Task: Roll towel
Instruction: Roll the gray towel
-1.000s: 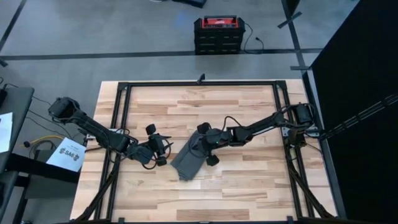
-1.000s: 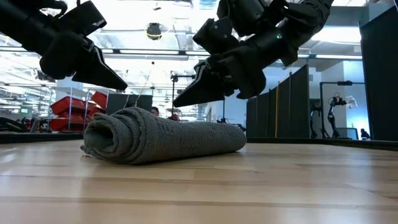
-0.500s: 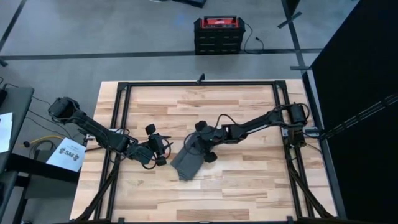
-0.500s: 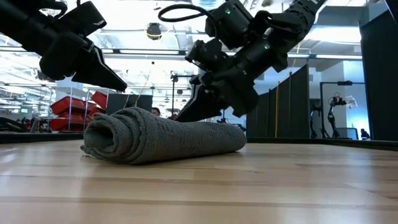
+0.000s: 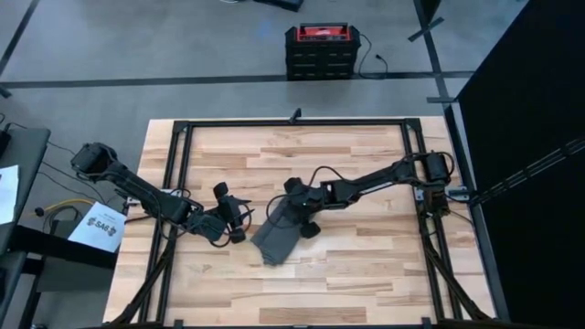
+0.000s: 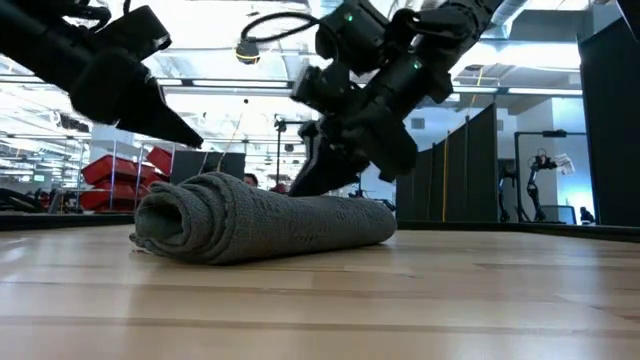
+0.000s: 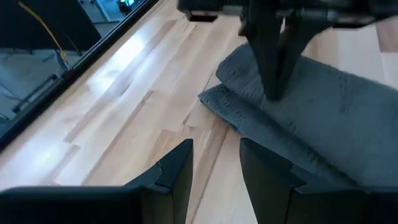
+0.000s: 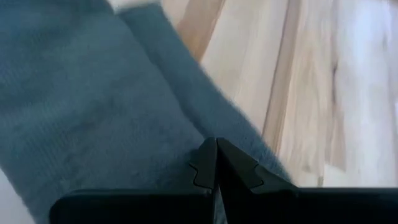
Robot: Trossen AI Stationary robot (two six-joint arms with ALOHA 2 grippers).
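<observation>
The towel (image 6: 262,226) lies rolled into a thick grey roll on the bare wood of the table (image 6: 400,300), its spiral end facing the low camera at the left and its length running back to the right. From above it sits near the middle of the table (image 5: 366,274), slanted, between the two arms.

The left gripper (image 6: 185,132) hangs above the roll's near, spiral end without touching it. In its own wrist view the jaws stand a little apart with nothing between them, the fingers (image 7: 177,168) over bare wood just beside the towel (image 7: 323,130). From above, this gripper (image 5: 236,219) sits just left of the towel (image 5: 277,236).

The right gripper (image 6: 305,180) comes down onto the roll's farther part, its tip at the cloth's upper surface. Its wrist view shows the jaws pressed together, the fingers (image 8: 205,163) meeting over the towel (image 8: 81,112) and holding nothing. From above it (image 5: 279,212) is at the towel's upper end.

Beyond the table's far edge a red and black case (image 5: 318,50) stands on the grey floor
</observation>
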